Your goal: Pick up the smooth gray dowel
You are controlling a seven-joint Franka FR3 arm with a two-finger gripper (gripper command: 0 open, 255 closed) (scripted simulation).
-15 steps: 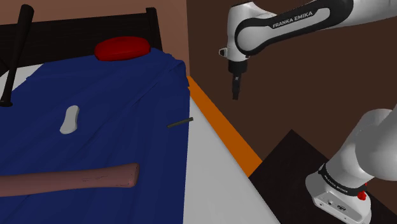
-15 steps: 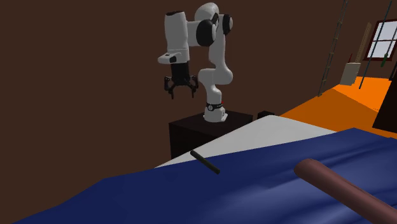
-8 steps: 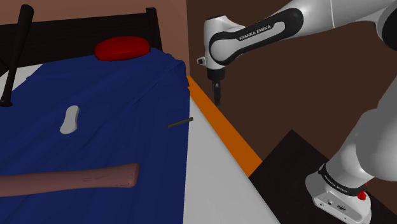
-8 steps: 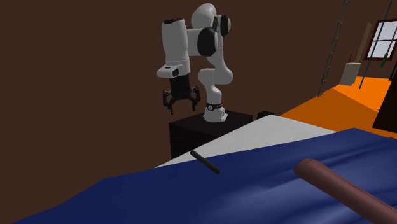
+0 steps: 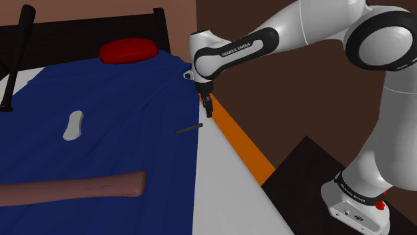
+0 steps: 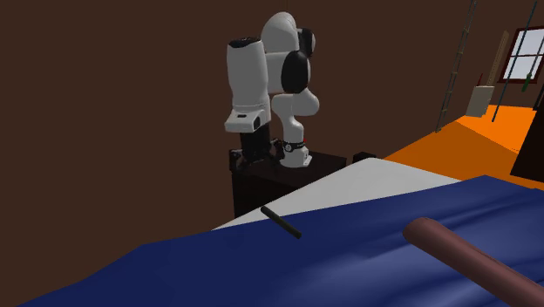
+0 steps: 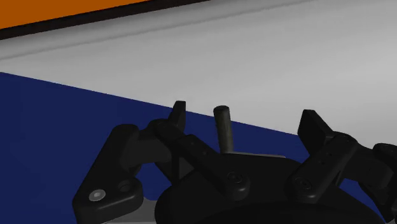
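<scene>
The dowel [image 5: 189, 128] is a thin, straight, smooth dark-grey rod with a round section. It lies flat close to the bed's [image 5: 224, 183] long edge on the arm's side, across the border where the blue cover [image 5: 113, 113] ends and the bare pale-grey top begins. One end rests on the softly creased blue cloth, the other on the plain matte grey.

The all-black gripper [image 5: 208, 107] hangs point-down over that same edge, near the dowel and clear of it. In the wrist view its two blocky fingers [image 7: 179, 117] stand well apart with nothing clasped, and the dowel [image 7: 223, 129] shows in the gap between them, lying beyond them, its flat round end toward the grey strip. In the second exterior view the gripper [image 6: 253, 155] is low in front of the dark box stand [image 6: 261, 187], and the dowel [image 6: 281, 221] lies slantwise at the cover's border.

Further in on the cover lie a small white lumpy piece [image 5: 73, 125] and, toward the bed's foot, a thick reddish-brown club [image 5: 73, 188] with a rounded end and faint grain. A slim black bat [image 5: 15, 57] lies at the far corner by the dark headboard [image 5: 87, 30], and a glossy red oval cushion [image 5: 128, 51] sits at the head end. An orange strip [image 5: 244, 143] runs along the bed's near edge
</scene>
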